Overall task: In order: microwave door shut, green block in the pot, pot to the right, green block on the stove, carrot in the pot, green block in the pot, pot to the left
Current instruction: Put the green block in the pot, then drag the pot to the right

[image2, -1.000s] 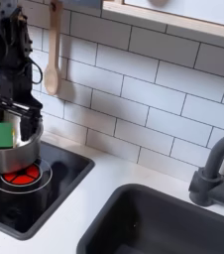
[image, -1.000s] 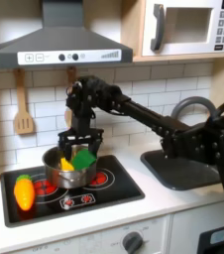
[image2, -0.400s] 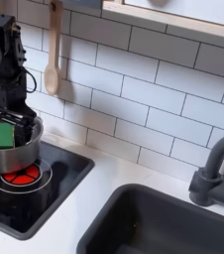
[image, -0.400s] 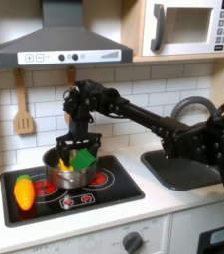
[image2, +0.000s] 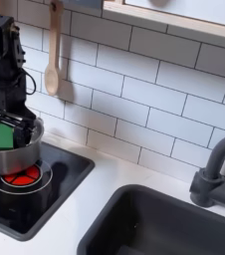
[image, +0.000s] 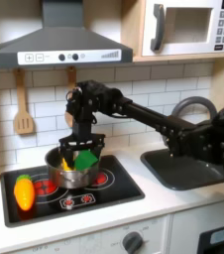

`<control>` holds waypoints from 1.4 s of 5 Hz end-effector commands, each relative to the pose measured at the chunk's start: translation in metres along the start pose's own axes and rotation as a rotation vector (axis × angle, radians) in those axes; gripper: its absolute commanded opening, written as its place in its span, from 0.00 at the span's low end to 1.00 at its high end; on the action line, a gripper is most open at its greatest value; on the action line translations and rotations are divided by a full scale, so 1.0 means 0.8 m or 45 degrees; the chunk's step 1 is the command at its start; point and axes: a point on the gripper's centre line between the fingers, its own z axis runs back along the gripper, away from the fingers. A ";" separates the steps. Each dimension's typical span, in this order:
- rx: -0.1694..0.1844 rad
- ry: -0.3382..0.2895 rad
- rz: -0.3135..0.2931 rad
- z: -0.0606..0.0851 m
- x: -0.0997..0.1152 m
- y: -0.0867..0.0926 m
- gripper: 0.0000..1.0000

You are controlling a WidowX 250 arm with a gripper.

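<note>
The steel pot [image: 68, 175] [image2: 15, 151] sits on the black stove [image: 114, 190] [image2: 55, 179], between its left and right burners in the first exterior view. The green block [image: 84, 158] [image2: 2, 134] leans inside the pot, poking above the rim beside a yellow piece [image: 66, 164]. My gripper [image: 80, 149] [image2: 7, 124] hangs straight down over the pot, open, its fingers straddling the block. The orange carrot [image: 23, 191] lies on the stove's left end. The microwave door [image: 188, 28] is shut, its handle toward the first exterior view's left.
A wooden spoon [image: 23, 104] [image2: 52, 50] hangs on the tiled wall. A dark sink [image: 188, 167] [image2: 174, 224] with a faucet [image2: 219, 169] lies on the stove's right in both exterior views. A range hood [image: 59, 45] hangs above the stove.
The arm has shifted slightly toward the second exterior view's left. The pot and green block have shifted slightly right; the carrot stays where it was.
</note>
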 end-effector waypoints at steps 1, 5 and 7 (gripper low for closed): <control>-0.014 0.001 -0.013 0.001 -0.006 -0.016 1.00; -0.031 0.010 -0.069 0.005 -0.017 -0.053 1.00; -0.036 0.035 -0.074 0.000 -0.027 -0.055 1.00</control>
